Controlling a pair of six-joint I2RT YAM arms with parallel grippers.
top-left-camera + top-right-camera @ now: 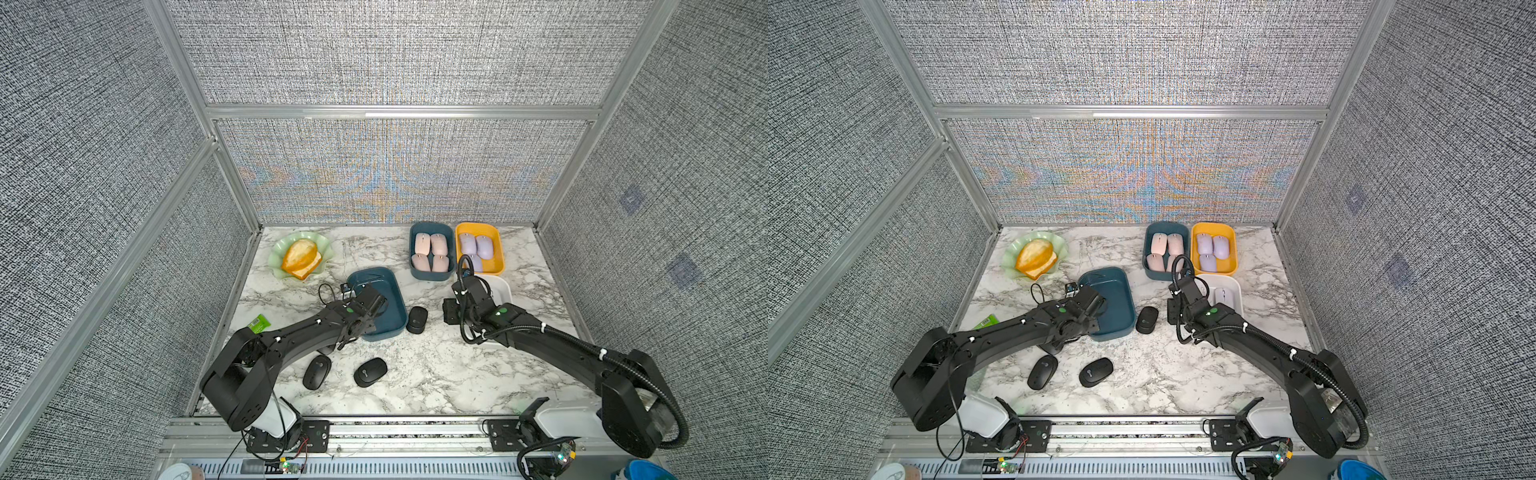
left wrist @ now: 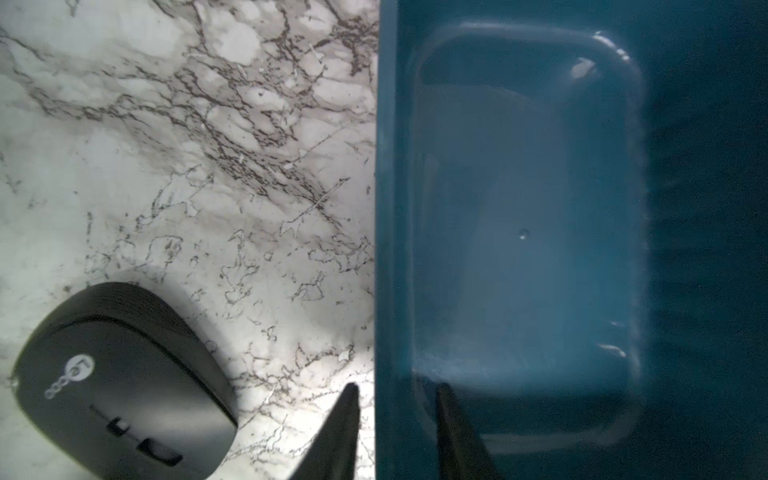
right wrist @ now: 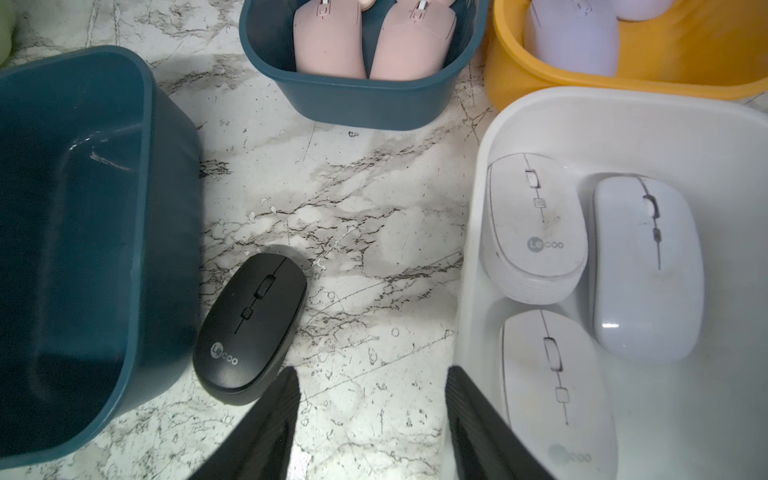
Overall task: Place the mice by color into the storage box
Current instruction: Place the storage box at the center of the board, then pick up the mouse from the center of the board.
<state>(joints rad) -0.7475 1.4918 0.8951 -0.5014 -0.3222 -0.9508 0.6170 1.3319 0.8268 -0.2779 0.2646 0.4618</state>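
Four black mice [image 1: 370,372] loose on the worktop [image 1: 457,374], two beside the empty teal box [image 1: 395,311], two nearer the front edge. Astride that box's wall: left end effector [image 2: 398,386], jaws parted and clamping nothing, likely squaring it up for the black set. Spread and empty over bare worktop: right end effector [image 3: 372,370], beside the white box [image 3: 623,137] of three white mice [image 3: 536,224]. Behind: four pink mice [image 1: 431,253] in a second teal box [image 1: 431,277], three lilac mice [image 1: 476,247] in a yellow box [image 1: 500,253].
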